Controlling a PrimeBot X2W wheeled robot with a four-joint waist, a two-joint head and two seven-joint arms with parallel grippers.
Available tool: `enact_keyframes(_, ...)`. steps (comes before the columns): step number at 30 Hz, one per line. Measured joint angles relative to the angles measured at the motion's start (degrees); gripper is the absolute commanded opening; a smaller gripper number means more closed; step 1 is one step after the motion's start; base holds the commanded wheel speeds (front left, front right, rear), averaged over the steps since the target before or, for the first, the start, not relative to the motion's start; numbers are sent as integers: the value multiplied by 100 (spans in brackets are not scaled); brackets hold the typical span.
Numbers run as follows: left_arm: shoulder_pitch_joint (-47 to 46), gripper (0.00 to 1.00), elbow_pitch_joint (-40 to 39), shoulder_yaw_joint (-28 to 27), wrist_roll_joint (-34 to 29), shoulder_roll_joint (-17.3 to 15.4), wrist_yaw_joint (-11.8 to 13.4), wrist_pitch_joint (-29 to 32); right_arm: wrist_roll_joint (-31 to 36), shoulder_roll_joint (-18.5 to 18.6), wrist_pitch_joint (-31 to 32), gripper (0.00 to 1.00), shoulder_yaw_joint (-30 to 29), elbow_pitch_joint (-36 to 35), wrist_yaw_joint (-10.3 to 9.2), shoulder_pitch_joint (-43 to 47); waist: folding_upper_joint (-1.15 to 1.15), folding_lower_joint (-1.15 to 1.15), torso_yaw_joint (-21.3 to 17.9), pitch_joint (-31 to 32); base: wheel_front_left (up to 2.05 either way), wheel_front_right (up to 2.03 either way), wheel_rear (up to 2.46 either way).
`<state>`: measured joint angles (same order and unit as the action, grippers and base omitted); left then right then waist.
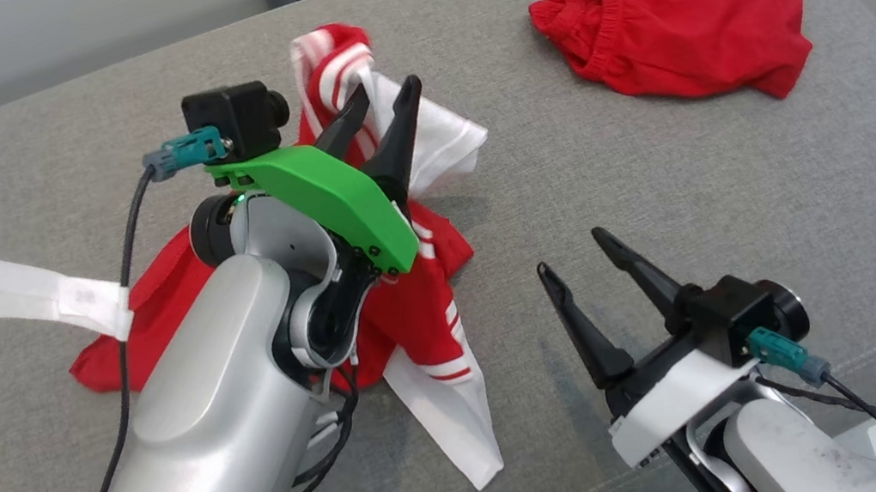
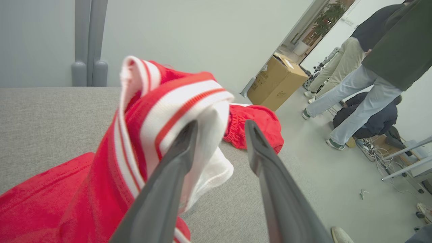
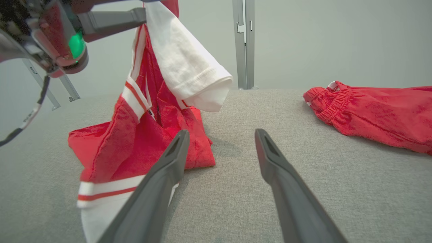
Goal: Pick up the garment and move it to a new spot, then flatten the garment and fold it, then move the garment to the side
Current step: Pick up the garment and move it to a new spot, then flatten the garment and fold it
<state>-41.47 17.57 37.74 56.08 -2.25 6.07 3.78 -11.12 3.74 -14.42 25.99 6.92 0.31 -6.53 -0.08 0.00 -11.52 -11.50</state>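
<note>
The garment (image 1: 412, 302), a red shirt with white sleeves and striped trim, lies crumpled on the grey cushion (image 1: 655, 187). Its upper part is lifted off the surface. My left gripper (image 1: 386, 87) is open, and the striped collar and a white sleeve (image 2: 189, 111) hang over its left finger (image 2: 168, 168). The gap to the other finger is bare. From the right wrist, the shirt (image 3: 148, 135) hangs from that finger (image 3: 111, 20) while its lower part rests on the cushion. My right gripper (image 1: 571, 250) stands open, holding nothing, just right of the shirt's hem (image 3: 101, 192).
Red shorts (image 1: 682, 18) lie at the far right of the cushion. A white taped tag (image 1: 46, 296) hangs on the left arm's cable. The cushion's edge runs along the right. Beyond it stand people (image 2: 371, 67) and a cardboard box (image 2: 276, 81).
</note>
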Motion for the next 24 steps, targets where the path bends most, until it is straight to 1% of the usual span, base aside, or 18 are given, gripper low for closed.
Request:
enact_keyframes(2, 18, 100, 325, 131, -115, -7, 0, -8, 1, -11, 0, 100, 152, 79, 68, 3, 0, 0, -122, -35, 0, 0, 0)
enact_keyframes(4, 25, 100, 390, 280, 33, -18, 0, -34, 1, -15, 0, 100, 268, 132, 120, 15, 0, 0, -244, -74, 0, 0, 0)
enact_keyframes(6, 17, 100, 336, 666, 260, -22, -13, 45, 1, -12, 0, 100, 311, 187, 121, 68, 0, 0, -339, -130, 0, 0, 0)
enact_keyframes(8, 15, 100, 204, 974, 478, -1, -108, 68, 10, -1, 0, 100, 409, 282, 199, 157, 0, 0, -387, -205, 0, 0, 0)
enact_keyframes(12, -133, 100, -121, 1236, 748, -16, -267, -130, 124, 7, 0, 100, 645, 439, 328, 238, 0, 0, -353, -310, 0, 0, 0)
enact_keyframes(14, -386, 100, -283, 1314, 620, -26, -311, -334, 167, 7, 0, 100, 706, 459, 345, 237, 0, 0, -285, -324, 0, 0, 0)
enact_keyframes(15, -528, 100, -357, 1338, 541, -23, -312, -423, 178, 9, 0, 100, 746, 475, 385, 237, 0, 0, -244, -327, 0, 0, 0)
enact_keyframes(17, -774, 100, -410, 1330, 252, -13, -312, -679, 213, 25, 0, 100, 829, 543, 435, 237, 0, 0, -152, -331, 0, 0, 0)
enact_keyframes(20, -902, 100, -264, 1215, -152, -11, -288, -995, 279, 138, 0, 100, 1001, 748, 501, 240, 0, 0, -9, -324, 0, 0, 0)
enact_keyframes(22, -900, 100, -107, 1180, -368, -12, -218, -1122, 336, 224, 0, 100, 1025, 832, 517, 243, 0, 0, 91, -312, 0, 0, 0)
enact_keyframes(24, -895, 100, 2, 1105, -419, -4, -163, -1232, 368, 291, 0, 100, 1047, 854, 522, 244, 0, 0, 194, -302, 0, 0, 0)
